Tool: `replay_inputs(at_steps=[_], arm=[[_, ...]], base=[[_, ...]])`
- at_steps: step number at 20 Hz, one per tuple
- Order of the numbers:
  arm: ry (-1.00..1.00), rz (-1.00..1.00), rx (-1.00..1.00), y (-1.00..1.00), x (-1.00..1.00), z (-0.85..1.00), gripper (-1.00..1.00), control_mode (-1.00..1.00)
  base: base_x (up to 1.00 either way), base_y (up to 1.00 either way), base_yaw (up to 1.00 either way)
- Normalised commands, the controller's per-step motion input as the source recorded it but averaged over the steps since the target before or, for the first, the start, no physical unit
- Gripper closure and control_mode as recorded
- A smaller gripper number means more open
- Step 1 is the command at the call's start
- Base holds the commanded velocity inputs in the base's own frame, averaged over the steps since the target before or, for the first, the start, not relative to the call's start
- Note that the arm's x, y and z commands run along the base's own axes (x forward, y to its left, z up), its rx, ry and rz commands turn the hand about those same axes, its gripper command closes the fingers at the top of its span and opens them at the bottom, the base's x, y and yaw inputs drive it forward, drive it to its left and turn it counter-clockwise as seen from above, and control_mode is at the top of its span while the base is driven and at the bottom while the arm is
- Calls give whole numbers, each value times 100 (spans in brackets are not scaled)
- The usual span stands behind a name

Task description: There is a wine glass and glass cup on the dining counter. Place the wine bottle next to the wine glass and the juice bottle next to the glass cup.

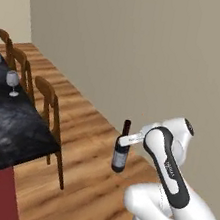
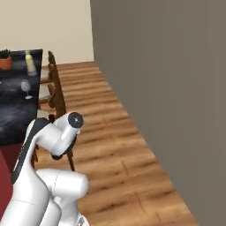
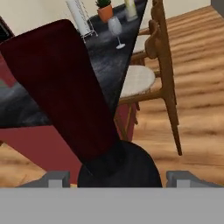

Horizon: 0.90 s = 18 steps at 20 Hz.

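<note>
Left base view: the white arm rises from lower right, and its tool (image 1: 125,141) is closed round the wine bottle (image 1: 120,155) just below the neck. The bottle hangs upright in the air over the wood floor (image 1: 88,189), long axis vertical, dark red neck pointing up, pale label facing the camera. It's off the desk (image 1: 7,130), which lies to the tool's left w/ a black marbled top and red front. On that top, well beyond the tool, stands the wine glass (image 1: 12,82), upright on its foot. Wooden chairs (image 1: 50,117) line the desk edge btwn tool and glass.

Right base view: the arm's elbow blocks the tool and bottle. This angle adds the juice bottle (image 2: 30,62), yellow, upright, at the far end of the desk (image 2: 17,119), w/ a potted plant (image 2: 5,59) just beside it. The wine glass (image 2: 26,88) stands nearer than both, apart from them.

Hand view: looking along the bottle (image 3: 74,113), its dark red neck runs up and away from the tool toward upper left, dark shoulder sitting btwn the two fingertips (image 3: 57,179). Past it: desk (image 3: 52,87), wine glass (image 3: 116,29), plant (image 3: 105,11), base of the juice bottle (image 3: 130,11), a white wire rack (image 3: 81,19), and a chair (image 3: 153,74) w/ a pale seat.
</note>
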Motion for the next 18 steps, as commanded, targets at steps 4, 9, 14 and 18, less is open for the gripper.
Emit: replay_inputs(at_steps=[4,9,14,18], arm=[[0,0,0,0,0,0,100,100],[0,0,0,0,0,0,100,100],[0,0,0,0,0,0,100,100],[0,0,0,0,0,0,100,100]], base=[[69,-5,51],[75,-9,39],[66,-2,32],[57,0,16]])
